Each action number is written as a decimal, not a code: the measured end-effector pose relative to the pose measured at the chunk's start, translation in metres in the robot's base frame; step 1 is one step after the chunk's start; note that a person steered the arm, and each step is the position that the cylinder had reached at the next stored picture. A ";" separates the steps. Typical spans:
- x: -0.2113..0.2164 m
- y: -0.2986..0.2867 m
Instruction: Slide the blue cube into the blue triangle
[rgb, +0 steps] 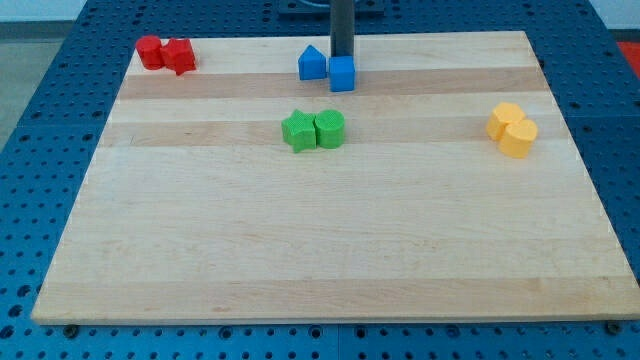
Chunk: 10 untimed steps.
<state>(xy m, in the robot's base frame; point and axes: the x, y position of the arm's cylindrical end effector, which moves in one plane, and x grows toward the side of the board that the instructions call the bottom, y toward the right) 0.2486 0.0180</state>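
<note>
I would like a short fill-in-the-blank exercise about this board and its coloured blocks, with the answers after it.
1. The blue cube lies just to the view's ____ of the blue triangle.
2. My tip stands right behind the ____ cube.
3. The two yellow blocks lie near the view's ____ edge of the board.
4. The two ____ blocks sit in the top left corner.

Answers: right; blue; right; red

red blocks – green blocks – yellow blocks.

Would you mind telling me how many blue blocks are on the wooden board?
2, both near the view's top centre: the blue triangle block and, just off it on the view's right, the blue cube. My tip sits just behind the cube.
</note>
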 end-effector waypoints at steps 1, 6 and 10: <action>0.008 0.002; 0.081 0.033; 0.064 -0.034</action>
<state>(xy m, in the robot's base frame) 0.3122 -0.0156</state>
